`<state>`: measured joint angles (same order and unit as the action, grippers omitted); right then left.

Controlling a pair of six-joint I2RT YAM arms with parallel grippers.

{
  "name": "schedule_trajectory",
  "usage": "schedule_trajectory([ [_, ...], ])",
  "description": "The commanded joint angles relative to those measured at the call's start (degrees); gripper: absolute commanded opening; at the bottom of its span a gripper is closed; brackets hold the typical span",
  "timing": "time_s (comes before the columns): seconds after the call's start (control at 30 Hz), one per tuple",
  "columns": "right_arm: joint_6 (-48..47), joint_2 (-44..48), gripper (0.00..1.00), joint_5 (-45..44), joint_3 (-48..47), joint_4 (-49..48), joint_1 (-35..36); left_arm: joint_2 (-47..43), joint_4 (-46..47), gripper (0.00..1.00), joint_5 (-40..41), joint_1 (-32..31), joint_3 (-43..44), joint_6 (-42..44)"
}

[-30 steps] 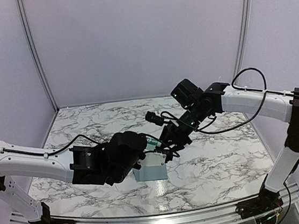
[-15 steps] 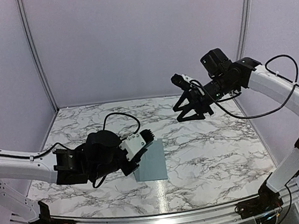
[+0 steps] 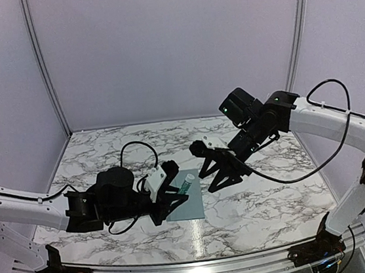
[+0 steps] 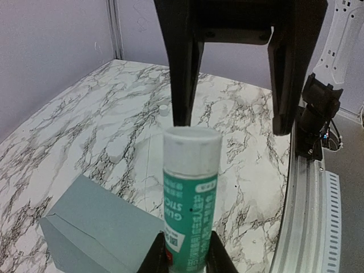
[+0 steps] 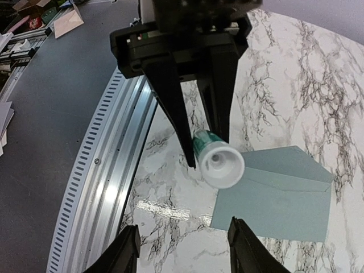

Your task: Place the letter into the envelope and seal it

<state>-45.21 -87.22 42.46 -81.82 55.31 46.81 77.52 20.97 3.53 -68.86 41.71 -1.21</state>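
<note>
Left arm pose: reaches low from the left side across the marble-pattern table, forearm near level, with the left gripper pointing right, towards the other arm.
Left fingers: clamped on the lower body of a green-and-white glue stick.
Glue stick axis: its long axis runs out from the left gripper, rising to the right. The white end faces the right gripper.
Right arm pose: comes in high from the right side, elbow raised and wrist bent downward and leftward. The gripper is aimed at the stick's white end and stands just short of it, not touching.
Right fingers: about half open, nothing between them. In the left wrist view the two black fingers straddle the line of the stick.
Envelope location: the envelope lies flat on the table between the two arms, beneath the left fingertips and the stick, near the front rail.
Envelope axis: the long axis runs roughly from the near edge towards the back wall. The triangular flap lies along one long edge, and a crease line shows in the right wrist view.
Flap state: lying open.
Other item: a small white piece on the marble beyond the envelope, too small to identify.
</note>
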Motion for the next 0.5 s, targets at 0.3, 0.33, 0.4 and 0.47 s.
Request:
schedule_trajectory([
  [0.3, 2.3, -4.0, 0.49, 2.5, -5.3, -1.6, 3.5, -0.2, 5.4, 0.05, -5.8, 0.4, 0.3, -1.9],
  [0.33, 2.7, -4.0, 0.49, 2.6, -5.3, -1.9, 3.6, -0.2, 5.8, 0.05, -5.8, 0.4, 0.3, -1.9],
  [0.4, 3.1, -4.2, 0.49, 2.8, -5.5, -2.1, 3.8, -0.2, 6.3, 0.05, -5.3, 0.5, 0.1, -1.5],
  [0.47, 3.4, -4.4, 0.49, 3.2, -5.7, -2.1, 3.9, -0.2, 6.7, 0.05, -5.1, 0.5, 0.0, -1.3],
])
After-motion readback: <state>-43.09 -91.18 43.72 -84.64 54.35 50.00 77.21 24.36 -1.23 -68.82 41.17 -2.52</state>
